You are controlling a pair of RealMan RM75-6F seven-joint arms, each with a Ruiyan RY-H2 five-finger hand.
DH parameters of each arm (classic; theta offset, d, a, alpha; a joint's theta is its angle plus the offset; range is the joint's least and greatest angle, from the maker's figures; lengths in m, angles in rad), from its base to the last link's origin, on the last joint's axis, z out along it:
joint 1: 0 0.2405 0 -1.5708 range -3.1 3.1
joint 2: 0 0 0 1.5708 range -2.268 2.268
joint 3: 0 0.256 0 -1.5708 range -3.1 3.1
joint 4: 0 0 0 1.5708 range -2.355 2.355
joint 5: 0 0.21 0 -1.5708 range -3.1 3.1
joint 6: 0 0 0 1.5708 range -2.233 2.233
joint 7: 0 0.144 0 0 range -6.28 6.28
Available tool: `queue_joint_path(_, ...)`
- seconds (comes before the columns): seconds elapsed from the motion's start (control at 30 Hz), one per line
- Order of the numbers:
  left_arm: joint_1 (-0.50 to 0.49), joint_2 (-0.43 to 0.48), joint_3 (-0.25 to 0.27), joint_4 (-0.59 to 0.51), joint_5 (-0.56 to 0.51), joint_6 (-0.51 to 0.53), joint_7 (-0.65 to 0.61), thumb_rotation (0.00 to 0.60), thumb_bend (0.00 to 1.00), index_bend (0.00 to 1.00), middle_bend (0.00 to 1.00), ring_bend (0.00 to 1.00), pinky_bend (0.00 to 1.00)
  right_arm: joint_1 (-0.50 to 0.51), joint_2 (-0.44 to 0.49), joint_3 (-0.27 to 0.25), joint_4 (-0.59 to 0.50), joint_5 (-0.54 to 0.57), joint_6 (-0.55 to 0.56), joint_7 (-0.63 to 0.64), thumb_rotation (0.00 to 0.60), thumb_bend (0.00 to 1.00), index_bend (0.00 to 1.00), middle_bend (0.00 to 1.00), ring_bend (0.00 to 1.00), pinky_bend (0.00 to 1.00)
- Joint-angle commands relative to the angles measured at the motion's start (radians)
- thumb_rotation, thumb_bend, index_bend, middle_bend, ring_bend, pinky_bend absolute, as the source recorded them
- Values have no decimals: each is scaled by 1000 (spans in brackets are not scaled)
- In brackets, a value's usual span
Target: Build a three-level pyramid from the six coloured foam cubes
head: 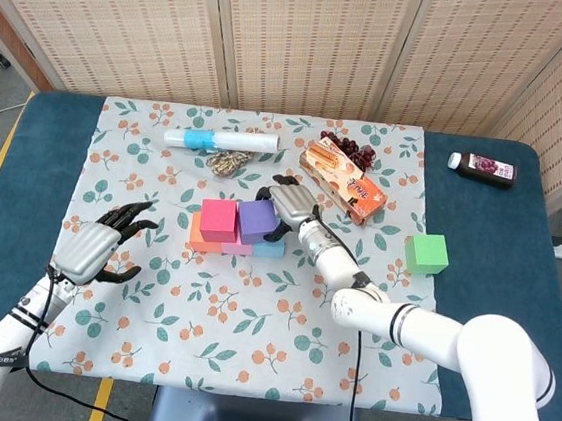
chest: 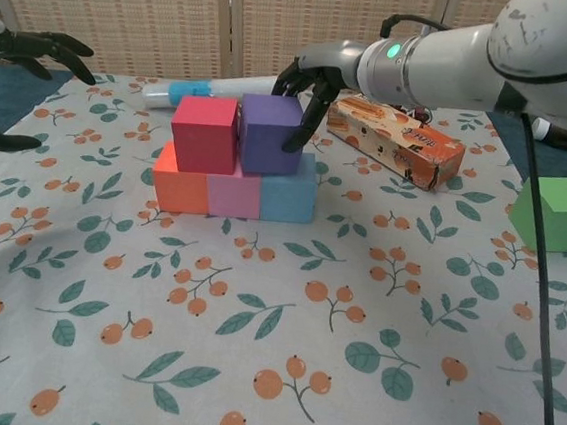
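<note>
An orange cube [chest: 179, 186], a pink cube [chest: 233, 194] and a light blue cube [chest: 287, 193] form a row on the floral cloth. On top of them stand a red cube [chest: 204, 133] [head: 218, 219] and, touching it, a purple cube [chest: 265, 132] [head: 255, 220]. My right hand [chest: 315, 75] [head: 292, 206] grips the purple cube from behind and from its right side. A green cube [chest: 557, 213] [head: 426, 253] sits alone far to the right. Well left of the stack my left hand [head: 92, 248] [chest: 28, 47] hovers with fingers spread, holding nothing.
An orange snack box [head: 344, 182] [chest: 396, 143] lies just behind my right hand. A white and blue tube [head: 218, 141], a pile of nuts [head: 231, 163], dark grapes [head: 348, 149] and a juice bottle [head: 485, 168] lie further back.
</note>
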Motion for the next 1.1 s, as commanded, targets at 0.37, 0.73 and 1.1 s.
queue_joint_path(0.37, 5, -2, 1, 7, 10, 1, -13, 600, 295, 210, 0, 0, 149, 30, -9, -18, -11, 79, 32, -44, 600, 114, 346, 307, 41, 0)
queue_joint_path(0.73, 11, -6, 6, 23, 22, 4, -32, 600, 295, 211, 0, 0, 148, 48, -19, -35, -25, 143, 67, -95, 600, 115, 333, 306, 41, 0)
queue_joint_path(1.1, 13, -11, 8, 34, 36, 9, -48, 600, 294, 209, 0, 0, 148, 56, -15, -34, -53, 188, 103, -136, 600, 114, 330, 306, 41, 0)
